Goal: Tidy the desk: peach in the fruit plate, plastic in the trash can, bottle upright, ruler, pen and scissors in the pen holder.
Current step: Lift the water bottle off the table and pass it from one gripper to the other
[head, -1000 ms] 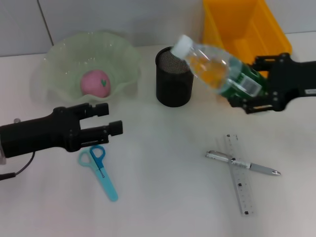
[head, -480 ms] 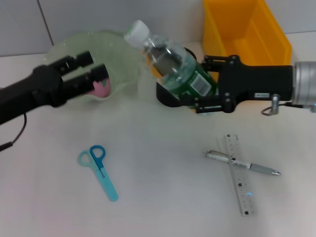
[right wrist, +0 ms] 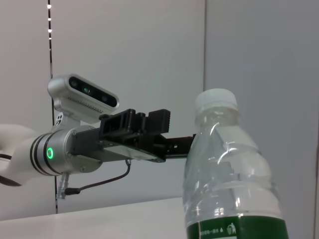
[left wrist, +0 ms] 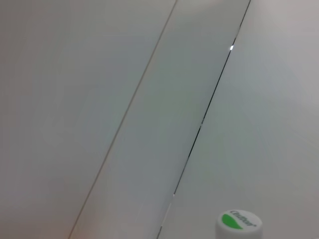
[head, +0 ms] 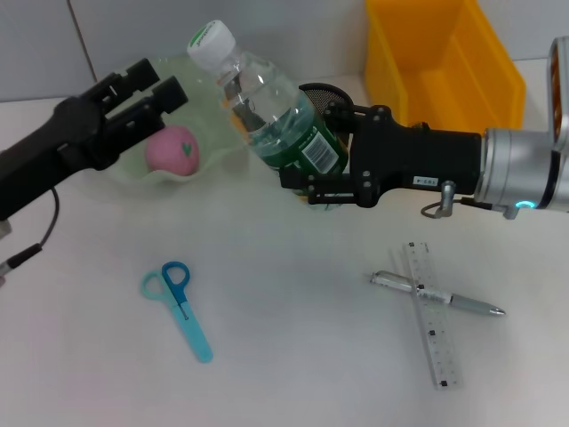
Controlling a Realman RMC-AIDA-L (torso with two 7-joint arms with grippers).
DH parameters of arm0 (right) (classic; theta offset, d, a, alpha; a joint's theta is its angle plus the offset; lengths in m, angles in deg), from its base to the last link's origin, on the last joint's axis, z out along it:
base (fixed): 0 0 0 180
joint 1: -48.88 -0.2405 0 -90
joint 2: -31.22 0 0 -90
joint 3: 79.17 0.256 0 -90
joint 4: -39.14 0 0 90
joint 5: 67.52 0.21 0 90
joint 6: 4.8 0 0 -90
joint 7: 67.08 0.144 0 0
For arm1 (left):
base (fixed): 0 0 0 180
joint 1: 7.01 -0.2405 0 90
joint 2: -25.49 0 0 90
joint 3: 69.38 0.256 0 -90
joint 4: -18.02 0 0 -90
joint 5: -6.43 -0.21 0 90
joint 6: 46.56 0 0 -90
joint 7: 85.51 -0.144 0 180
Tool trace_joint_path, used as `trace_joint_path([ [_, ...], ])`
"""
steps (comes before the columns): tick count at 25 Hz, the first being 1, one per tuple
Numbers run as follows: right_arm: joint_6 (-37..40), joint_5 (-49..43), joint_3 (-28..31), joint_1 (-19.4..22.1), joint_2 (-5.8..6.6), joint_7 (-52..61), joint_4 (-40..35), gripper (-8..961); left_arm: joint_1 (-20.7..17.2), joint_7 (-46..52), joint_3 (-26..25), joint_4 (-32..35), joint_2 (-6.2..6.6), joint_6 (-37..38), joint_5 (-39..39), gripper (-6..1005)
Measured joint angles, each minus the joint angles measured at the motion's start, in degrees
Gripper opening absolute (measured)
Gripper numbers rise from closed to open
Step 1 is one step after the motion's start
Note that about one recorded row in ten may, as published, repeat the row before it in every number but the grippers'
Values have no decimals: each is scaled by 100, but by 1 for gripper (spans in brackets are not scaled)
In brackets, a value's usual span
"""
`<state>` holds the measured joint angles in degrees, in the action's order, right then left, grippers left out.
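My right gripper (head: 316, 162) is shut on the green label of a clear water bottle (head: 267, 102), held tilted in the air with its white cap (head: 209, 40) pointing up and left. My left gripper (head: 153, 82) hovers open just left of the cap, above the pale green fruit plate (head: 206, 160) where the pink peach (head: 172, 149) lies. The black mesh pen holder (head: 324, 90) is mostly hidden behind the right gripper. Blue scissors (head: 178, 307) lie front left. A silver pen (head: 436, 295) crosses a clear ruler (head: 431, 316) at front right. Plastic is in view. The right wrist view shows the bottle (right wrist: 232, 179) and the left gripper (right wrist: 167, 130) beyond it.
A yellow bin (head: 440, 58) stands at the back right, behind the right arm. A cable hangs from the left arm near the table's left edge. The left wrist view shows only wall panels and the bottle's cap (left wrist: 239, 224).
The right gripper has carried the bottle leftward past the pen holder and tipped it more upright. The left gripper has risen from near the scissors to beside the cap.
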<state>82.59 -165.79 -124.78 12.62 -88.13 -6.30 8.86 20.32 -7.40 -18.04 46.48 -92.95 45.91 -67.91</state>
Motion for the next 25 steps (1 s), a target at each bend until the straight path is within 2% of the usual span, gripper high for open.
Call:
trace_joint_path([
  [5,-72,6,0,-97,-6,-150,310,784,85,-252,3,-209,-15,26,5,784],
  [7,-92,11,9,-136,-10,-272,490,785,297,-628,1,-638,-30,122,69,783],
  [13,-97,170,3,-149,-17,-458,690,785,449,-921,2,-924,-38,212,209,783],
  [25,-50,234,-9,-213,-21,-616,973,786,495,-1031,11,-1029,-55,270,311,783],
])
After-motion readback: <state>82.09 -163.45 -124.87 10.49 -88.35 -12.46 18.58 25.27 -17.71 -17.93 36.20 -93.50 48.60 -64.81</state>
